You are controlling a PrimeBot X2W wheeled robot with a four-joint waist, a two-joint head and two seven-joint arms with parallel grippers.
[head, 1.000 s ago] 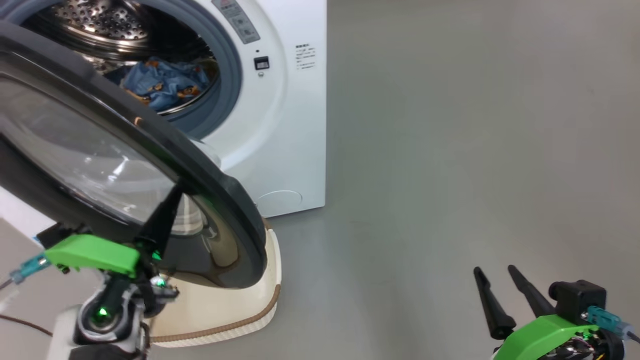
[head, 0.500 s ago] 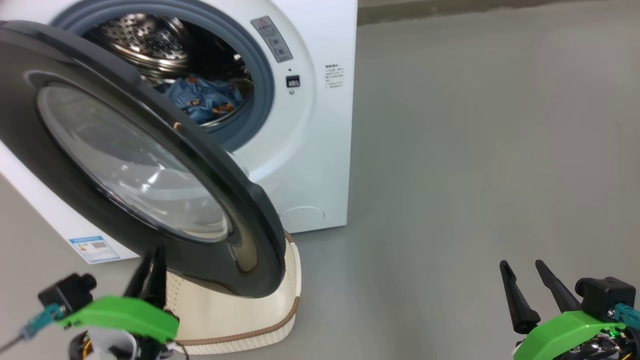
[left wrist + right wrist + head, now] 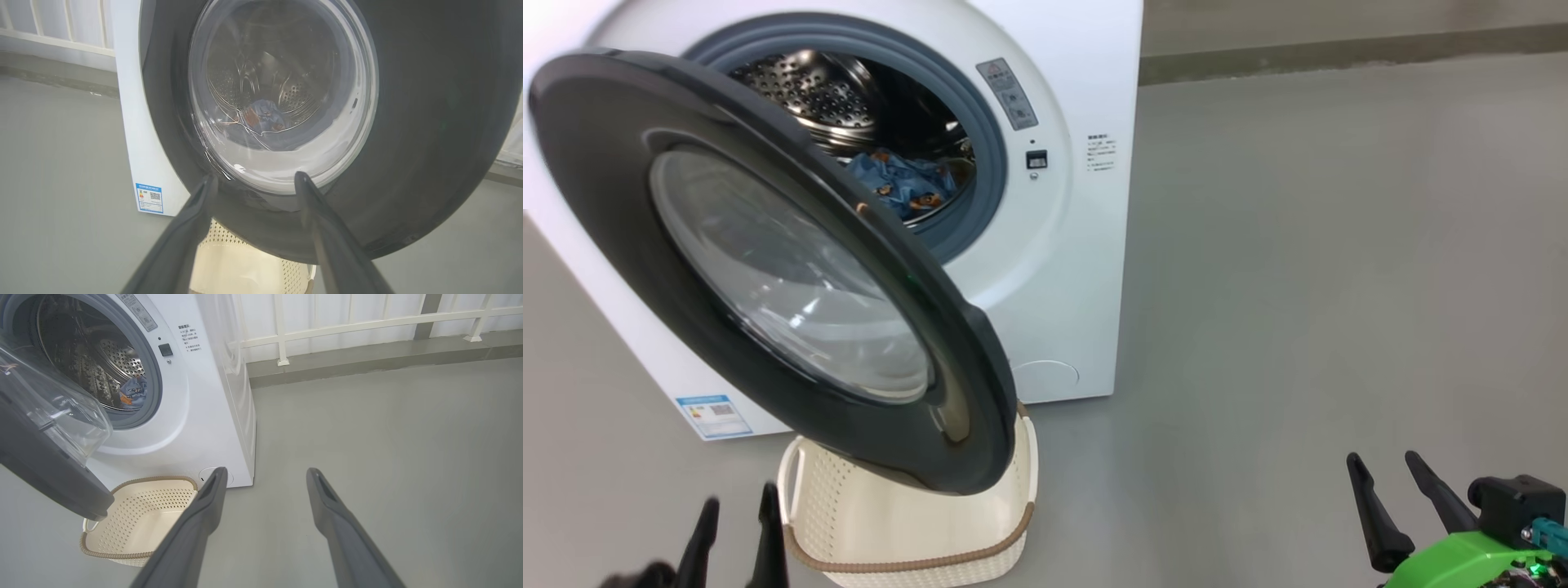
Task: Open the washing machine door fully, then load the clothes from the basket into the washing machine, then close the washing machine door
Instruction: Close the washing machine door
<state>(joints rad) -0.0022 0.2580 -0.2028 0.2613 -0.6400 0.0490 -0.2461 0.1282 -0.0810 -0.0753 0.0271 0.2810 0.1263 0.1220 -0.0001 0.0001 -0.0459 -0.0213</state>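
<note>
The washing machine stands at the upper left, with the clothes lying inside its steel drum. The washing machine door hangs partly swung out over the basket, which shows no fabric inside. My left gripper is open at the lower left, below the door and apart from it. In the left wrist view the open left gripper points at the door's lower rim, nothing between its fingers. My right gripper stands open at the lower right. The right wrist view has the basket left of the right gripper.
Grey floor stretches to the right of the machine. A white railing on a low kerb runs along the back. A blue label marks the machine's lower left corner.
My left gripper has opened and dropped back from the door's lower edge. The head camera has lifted and turned, so the whole picture has shifted. The right gripper stays open.
</note>
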